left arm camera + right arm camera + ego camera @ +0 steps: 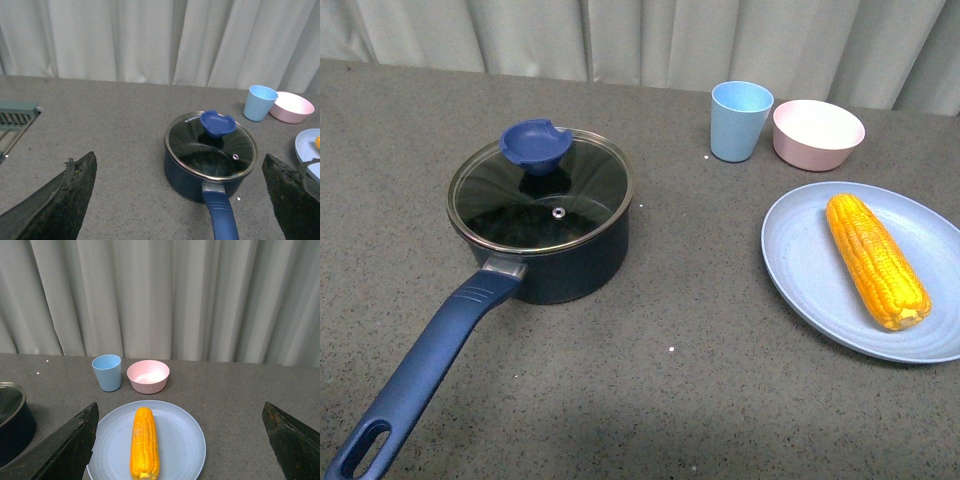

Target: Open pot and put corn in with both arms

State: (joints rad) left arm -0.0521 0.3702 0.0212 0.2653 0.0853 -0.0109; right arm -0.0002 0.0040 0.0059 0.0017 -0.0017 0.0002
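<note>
Pot [555, 250] sits left of centre on the grey surface [700, 400], with glass lid [542, 192] on and blue knob [535, 145] up. Its handle [425, 375] gives the long axis, running from the pot toward the robot and off to its left, hole end nearest. The inside reads dark through the glass. Corn [876, 260] lies flat on the light blue plate [800, 270], right of the pot and well apart from it. The cob axis runs near-to-far, far end angled slightly toward the pot side. Behind the plate, blue cup [740, 120] and pink bowl [817, 133] stand just beside each other. Left end effector [177, 159] has its jaws wide apart (pot seen between them). Right end effector [180, 407] is likewise spread, corn seen between its fingers [65, 450].
</note>
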